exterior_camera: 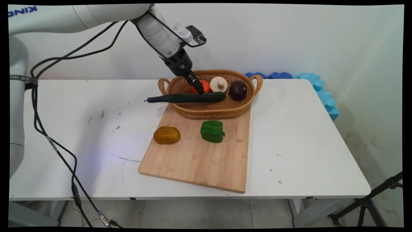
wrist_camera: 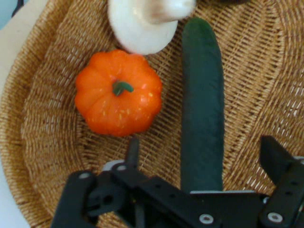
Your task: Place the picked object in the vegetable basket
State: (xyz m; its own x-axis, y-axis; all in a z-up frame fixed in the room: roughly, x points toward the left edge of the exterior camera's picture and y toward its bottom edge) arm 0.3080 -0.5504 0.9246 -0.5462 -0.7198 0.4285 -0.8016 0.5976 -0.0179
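Note:
A long dark green cucumber (exterior_camera: 186,97) lies across the wicker basket (exterior_camera: 212,111), its stem end sticking out over the left rim. My gripper (exterior_camera: 199,89) is tilted down over the cucumber's middle. In the hand view the gripper (wrist_camera: 200,145) is open, and the cucumber (wrist_camera: 202,95) runs between its two fingers (wrist_camera: 132,151) with a gap on each side. An orange pumpkin (wrist_camera: 118,92) sits just left of the cucumber, and a white mushroom (wrist_camera: 142,21) lies beyond it. The pumpkin (exterior_camera: 203,85) is partly hidden behind the gripper in the main view.
The basket also holds the mushroom (exterior_camera: 219,84) and a dark purple onion (exterior_camera: 238,90). It rests on the far end of a wooden cutting board (exterior_camera: 199,164), which carries a brownish-yellow potato (exterior_camera: 166,135) and a green bell pepper (exterior_camera: 212,131). Blue foam pieces (exterior_camera: 322,93) line the table's far right edge.

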